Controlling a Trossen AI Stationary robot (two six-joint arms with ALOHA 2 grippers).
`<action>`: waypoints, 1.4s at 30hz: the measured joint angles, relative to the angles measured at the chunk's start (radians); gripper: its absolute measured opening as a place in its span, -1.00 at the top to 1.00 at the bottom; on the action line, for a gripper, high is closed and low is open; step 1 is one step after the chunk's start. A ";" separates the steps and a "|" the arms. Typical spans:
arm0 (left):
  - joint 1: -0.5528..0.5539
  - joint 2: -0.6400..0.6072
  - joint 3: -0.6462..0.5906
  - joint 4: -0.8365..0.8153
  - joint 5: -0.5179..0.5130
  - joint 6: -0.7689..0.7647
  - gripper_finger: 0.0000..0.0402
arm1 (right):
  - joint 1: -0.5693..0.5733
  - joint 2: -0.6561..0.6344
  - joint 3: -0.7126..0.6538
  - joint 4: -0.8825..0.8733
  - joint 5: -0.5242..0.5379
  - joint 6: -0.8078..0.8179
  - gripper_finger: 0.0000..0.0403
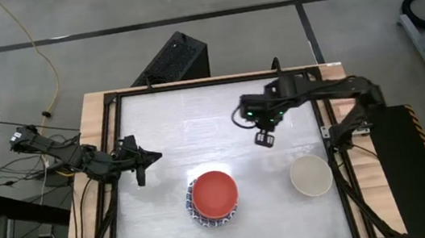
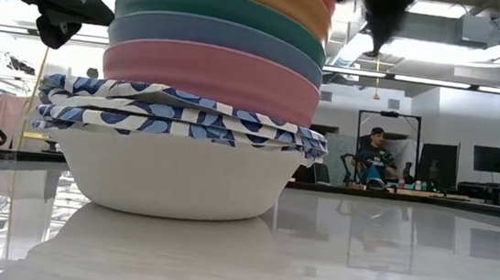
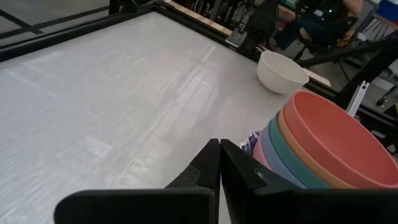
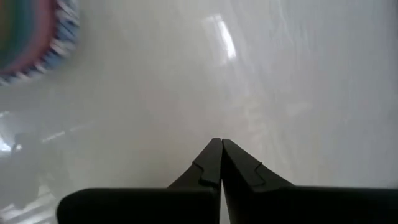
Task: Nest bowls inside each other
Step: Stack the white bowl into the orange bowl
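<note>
Right gripper (image 1: 264,138) closed, empty, above the table (image 1: 195,113).

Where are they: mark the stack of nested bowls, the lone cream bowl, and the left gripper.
stack of nested bowls (image 1: 214,197), high view, red top bowl's inside.
lone cream bowl (image 1: 310,175), high view, its inside.
left gripper (image 1: 150,155), high view, shut fingertips.

White table (image 1: 196,121) in a dark frame, wooden edges showing. Black box (image 1: 177,58) just behind, yellow cable (image 1: 42,54) on the grey floor. Beyond (low view), seated person (image 2: 374,157) near monitors (image 2: 493,161).
</note>
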 joint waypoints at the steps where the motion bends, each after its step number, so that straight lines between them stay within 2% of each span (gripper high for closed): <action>1: 0.000 0.000 0.000 0.000 0.000 0.000 1.00 | -0.001 -0.036 -0.065 0.020 0.000 0.022 0.82; 5: 0.000 0.000 0.000 0.000 -0.003 0.000 1.00 | -0.012 -0.172 -0.286 0.047 -0.019 0.142 0.67; 8: 0.000 0.000 0.000 0.000 -0.007 0.000 1.00 | -0.012 -0.251 -0.413 0.051 -0.037 0.217 0.48; 14: 0.000 0.000 0.000 -0.001 -0.030 0.013 1.00 | -0.011 -0.365 -0.596 0.107 -0.037 0.340 0.00; 18: 0.000 0.000 0.000 -0.005 -0.046 0.012 1.00 | -0.011 -0.397 -0.711 0.135 -0.043 0.389 -0.23; 25: 0.000 0.000 0.000 -0.013 -0.046 -0.001 1.00 | -0.010 -0.431 -0.837 0.135 -0.082 0.319 -0.29; 35: 0.000 0.000 0.000 -0.020 -0.047 -0.002 1.00 | -0.009 -0.493 -0.842 0.156 -0.090 0.063 -0.29; 42: 0.000 0.000 0.000 -0.020 -0.047 -0.002 1.00 | 0.042 -0.454 -0.842 0.195 -0.111 0.008 -0.29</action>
